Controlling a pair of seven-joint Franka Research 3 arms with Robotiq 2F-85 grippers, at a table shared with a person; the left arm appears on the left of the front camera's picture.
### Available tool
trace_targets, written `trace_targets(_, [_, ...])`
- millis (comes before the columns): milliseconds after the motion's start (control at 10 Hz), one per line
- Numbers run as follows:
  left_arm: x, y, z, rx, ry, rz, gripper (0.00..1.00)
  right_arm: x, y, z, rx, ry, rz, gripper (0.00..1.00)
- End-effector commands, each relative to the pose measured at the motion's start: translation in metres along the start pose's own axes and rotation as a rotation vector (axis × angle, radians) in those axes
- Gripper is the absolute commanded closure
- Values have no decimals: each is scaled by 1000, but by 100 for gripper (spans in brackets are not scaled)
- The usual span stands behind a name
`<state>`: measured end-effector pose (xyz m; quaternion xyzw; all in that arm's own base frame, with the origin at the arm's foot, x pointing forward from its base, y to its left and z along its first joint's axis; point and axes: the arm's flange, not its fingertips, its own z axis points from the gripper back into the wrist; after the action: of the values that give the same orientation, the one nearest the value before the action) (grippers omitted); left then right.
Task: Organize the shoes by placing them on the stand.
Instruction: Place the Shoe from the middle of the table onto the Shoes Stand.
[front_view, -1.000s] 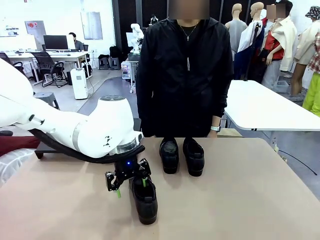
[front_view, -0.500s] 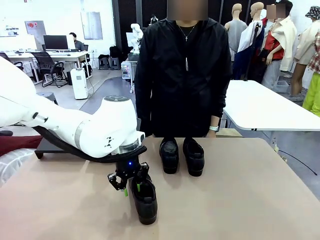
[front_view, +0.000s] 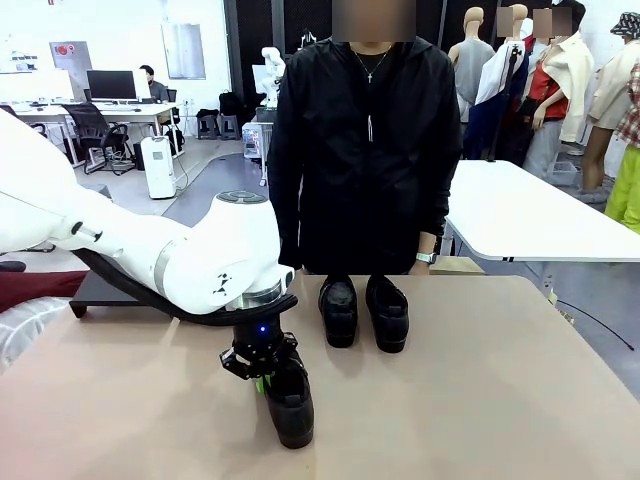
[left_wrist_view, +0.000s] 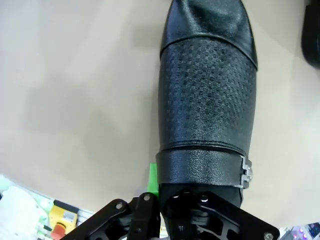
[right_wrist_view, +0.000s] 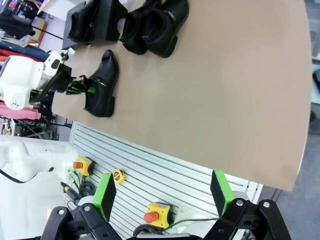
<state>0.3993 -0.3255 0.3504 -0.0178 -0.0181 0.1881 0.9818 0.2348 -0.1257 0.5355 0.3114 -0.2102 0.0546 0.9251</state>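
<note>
A glossy black shoe (front_view: 288, 405) lies near the table's front, heel toward me. My left gripper (front_view: 262, 372) is shut on its left rim. In the left wrist view one green pad (left_wrist_view: 152, 177) presses the outside of the shoe (left_wrist_view: 207, 100) while the other finger sits inside the opening. Two more shoes (front_view: 338, 310) (front_view: 387, 312) stand side by side at the far edge in front of the person. The black stand (front_view: 100, 290) lies at the far left behind my left arm. My right gripper (right_wrist_view: 163, 195) hangs open beyond the table's near edge, holding nothing.
A person in a black jacket (front_view: 365, 150) stands at the far side, hands down. In the right wrist view a dark shoe-like shape (right_wrist_view: 97, 20) sits by the stand. The tan tabletop (front_view: 480, 400) is bare to the right of the shoes.
My left gripper has sunk a little onto the near shoe's left side and closed from open to shut on its rim. The shoe has stayed in place, and so has the right gripper.
</note>
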Motion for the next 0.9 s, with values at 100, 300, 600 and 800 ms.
trace_targets(100, [-8, 4, 21, -16, -14, -114, 100, 0, 1, 1, 15, -9, 8, 0])
trace_targets(300, [-40, 23, 63, 9, -114, -269, 100, 0, 1, 1, 15, -9, 8, 0])
trace_targets(600, [-66, 64, 111, 49, -239, -423, 100, 0, 1, 1, 15, -9, 8, 0])
trace_targets(800, [-45, 89, 148, -86, -329, -354, 100, 0, 1, 1, 15, -9, 8, 0])
